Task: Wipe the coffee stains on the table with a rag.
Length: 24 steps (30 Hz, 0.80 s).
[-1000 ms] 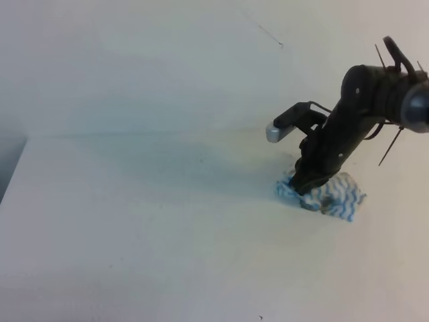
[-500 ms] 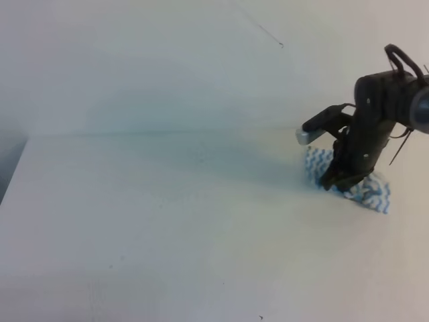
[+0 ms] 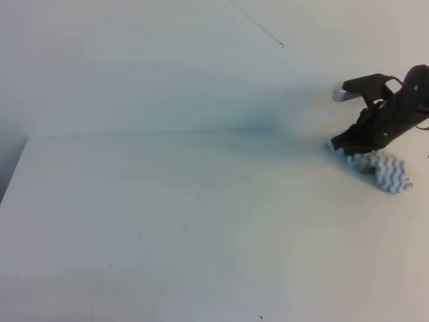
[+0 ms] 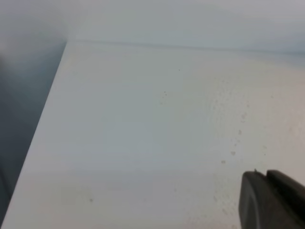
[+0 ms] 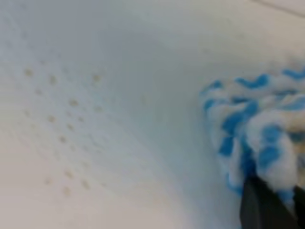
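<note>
My right gripper is at the far right of the table, shut on the rag. The blue-and-white striped cloth trails from the jaws to the right and lies bunched on the surface. In the right wrist view the rag fills the right side, pinched above a dark finger. Of the coffee stains I see only faint tan specks on the white top left of the cloth. The left wrist view shows a dark piece of my left gripper at the bottom right corner, with faint specks on the table near it.
A pale wall rises behind the table's far edge. The table's left edge drops off to a dark gap. A thin dark line runs across the wall at the upper right.
My right gripper has dragged the rag to the right and toward the far edge of the table. The cloth lies bunched to its right.
</note>
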Each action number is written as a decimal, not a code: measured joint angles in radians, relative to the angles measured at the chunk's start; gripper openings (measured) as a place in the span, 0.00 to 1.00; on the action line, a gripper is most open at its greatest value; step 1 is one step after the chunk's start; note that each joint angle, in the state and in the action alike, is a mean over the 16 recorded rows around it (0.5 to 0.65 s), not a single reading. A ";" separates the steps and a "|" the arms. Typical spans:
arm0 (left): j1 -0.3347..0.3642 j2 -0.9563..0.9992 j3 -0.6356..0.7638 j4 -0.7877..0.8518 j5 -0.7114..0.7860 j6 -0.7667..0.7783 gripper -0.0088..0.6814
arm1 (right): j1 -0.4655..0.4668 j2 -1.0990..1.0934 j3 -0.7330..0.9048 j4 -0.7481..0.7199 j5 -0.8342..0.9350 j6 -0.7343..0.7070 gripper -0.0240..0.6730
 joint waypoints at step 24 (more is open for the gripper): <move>0.000 -0.009 0.000 0.000 0.000 0.000 0.01 | 0.260 0.145 -0.283 0.042 0.122 0.057 0.05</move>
